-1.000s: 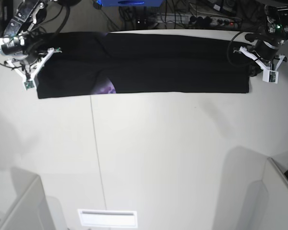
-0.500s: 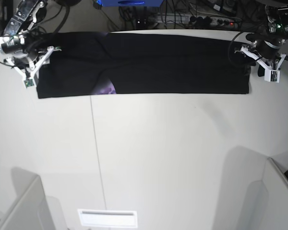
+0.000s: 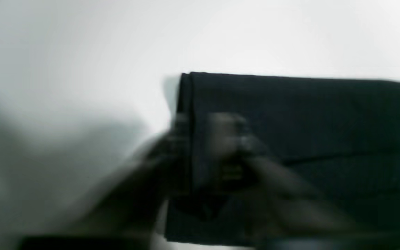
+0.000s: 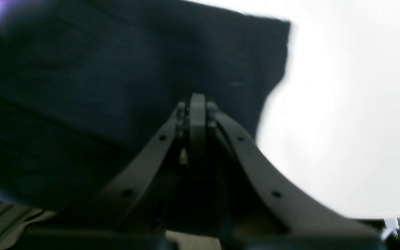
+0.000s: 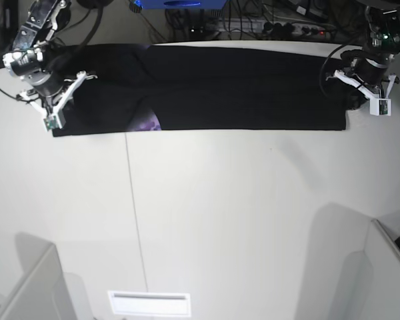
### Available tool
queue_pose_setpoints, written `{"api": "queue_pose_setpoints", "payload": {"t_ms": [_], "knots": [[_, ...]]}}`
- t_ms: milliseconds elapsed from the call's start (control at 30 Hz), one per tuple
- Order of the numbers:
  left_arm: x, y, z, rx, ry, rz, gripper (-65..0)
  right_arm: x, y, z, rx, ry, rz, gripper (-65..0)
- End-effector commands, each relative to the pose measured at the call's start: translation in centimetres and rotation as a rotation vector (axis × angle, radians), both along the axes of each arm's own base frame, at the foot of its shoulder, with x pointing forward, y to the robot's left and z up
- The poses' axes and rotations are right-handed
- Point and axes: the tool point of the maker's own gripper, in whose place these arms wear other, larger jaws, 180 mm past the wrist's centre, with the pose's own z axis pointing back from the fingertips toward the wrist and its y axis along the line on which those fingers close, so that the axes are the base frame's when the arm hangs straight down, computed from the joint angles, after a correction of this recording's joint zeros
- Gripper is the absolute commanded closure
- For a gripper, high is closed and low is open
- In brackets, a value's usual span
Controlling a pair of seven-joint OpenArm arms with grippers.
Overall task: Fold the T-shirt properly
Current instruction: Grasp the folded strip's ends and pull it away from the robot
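Observation:
The black T-shirt (image 5: 240,87) lies folded into a long band along the table's far edge, with a bit of purple print (image 5: 149,123) showing at its near edge. My right gripper (image 5: 59,99) sits on the band's left end. In the right wrist view its fingers (image 4: 197,104) are pressed together on the dark cloth (image 4: 99,76). My left gripper (image 5: 355,93) is at the band's right end. The left wrist view is blurred, and there the gripper (image 3: 207,139) is slightly open over the short folded edge of the shirt (image 3: 307,114).
The white table (image 5: 253,213) has a seam (image 5: 132,200) running front to back. Cables and a power strip (image 5: 280,27) lie behind the far edge. A white slotted plate (image 5: 149,303) sits at the front edge, and grey panels stand at both front corners.
The left gripper opened a little at the shirt's end, and the right one stayed shut. The right gripper shifted inward and nearer over the left end. The left gripper moved slightly.

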Motion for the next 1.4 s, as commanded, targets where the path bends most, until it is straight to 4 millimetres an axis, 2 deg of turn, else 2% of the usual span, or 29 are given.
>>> {"api": "queue_pose_setpoints", "payload": {"t_ms": [0,200,367,500,633,767,933,1100,1300,1367], "knots": [[0.8,-0.1,0.5,0.001,-0.032,-0.010,0.0,0.5,0.0,0.5,-0.009,-0.020,0.016,0.0],[0.0,-0.7,-4.0,-0.076,0.066,0.015,0.0,-0.7,0.4,-2.9,0.054,0.070,0.004,0.0],[-0.3,0.1,-6.0,-0.102,0.104,0.057,0.0,-1.0,0.4,-4.8,0.101,0.088,-0.050,0.0],[0.5,0.9,-7.4,-0.126,0.117,0.094,0.0,0.1,0.2,-6.2,0.136,0.098,-0.077,0.0],[1.9,1.5,-7.9,-0.144,0.108,0.119,0.0,2.0,-0.6,-6.8,0.152,0.099,-0.084,0.0],[3.8,1.6,-7.1,-0.149,0.069,0.125,0.0,4.9,-1.2,-6.6,0.165,0.080,-0.082,0.0],[6.7,1.6,-5.4,-0.153,0.001,0.117,0.0,8.5,0.0,-5.8,0.167,0.053,-0.012,0.0],[7.7,1.3,-3.0,-0.131,-0.043,0.091,0.0,10.1,0.4,-4.1,0.143,0.022,0.016,0.0],[7.5,3.0,3.0,-0.068,-0.132,0.129,0.0,10.5,0.1,0.3,0.051,-0.055,0.048,0.0],[7.1,3.4,5.0,-0.069,-0.165,0.150,0.0,10.5,0.7,2.1,0.033,-0.094,0.055,0.0]]}}
